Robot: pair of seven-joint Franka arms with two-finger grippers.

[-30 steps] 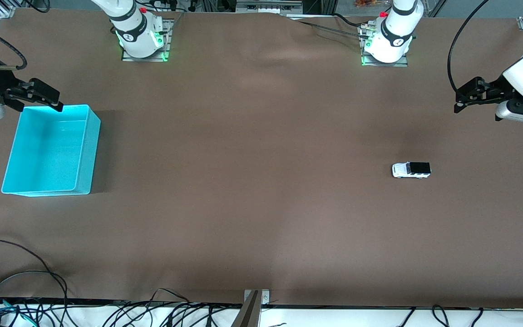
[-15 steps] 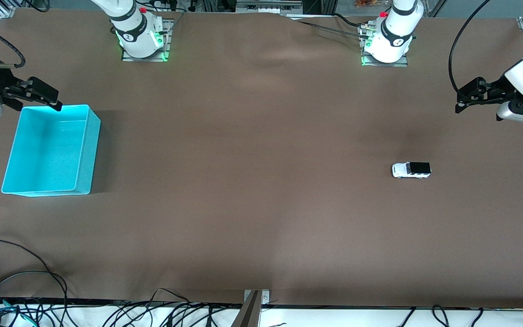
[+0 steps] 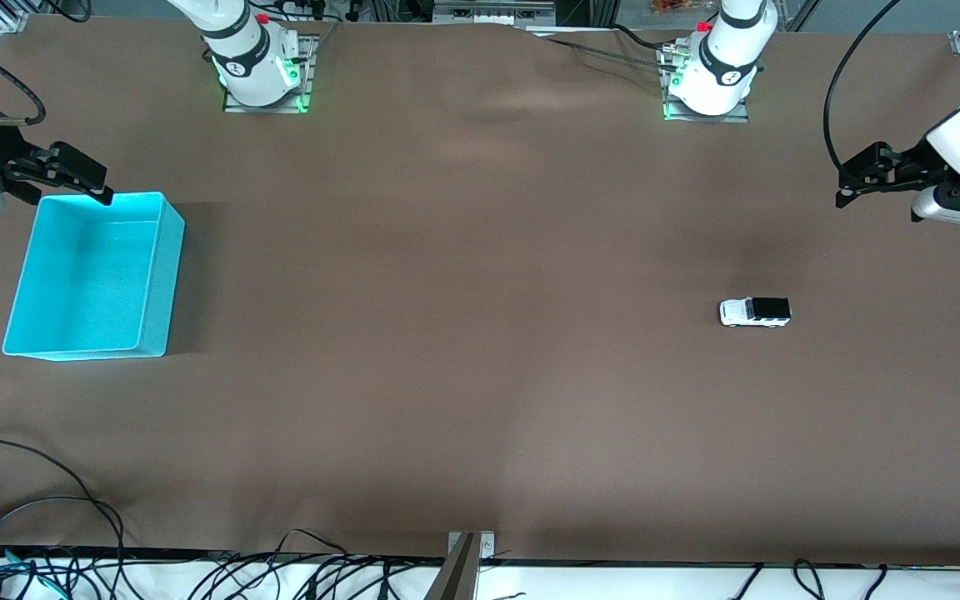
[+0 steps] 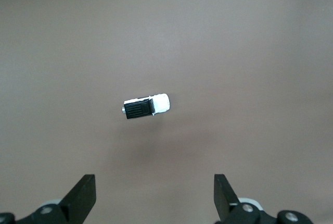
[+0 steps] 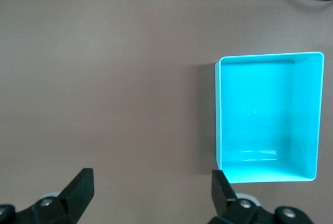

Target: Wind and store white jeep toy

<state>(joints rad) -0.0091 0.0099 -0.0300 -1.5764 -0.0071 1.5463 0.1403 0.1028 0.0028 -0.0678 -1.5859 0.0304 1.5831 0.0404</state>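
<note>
- Front view: the white jeep toy [image 3: 755, 312] sits on its wheels on the brown bench [image 3: 463, 333], toward the left arm's end.
- The left tool [image 3: 851, 179] hovers above the bench near that end, fingers spread wide and empty.
- The right tool [image 3: 80, 175] hangs over the cyan bin [image 3: 159, 275] rim, fingers likewise apart, holding nothing.

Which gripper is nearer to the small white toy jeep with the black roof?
Left. The left gripper hangs open over the table near the small white toy jeep; the right gripper, open, is by the cyan plastic bin.
</note>
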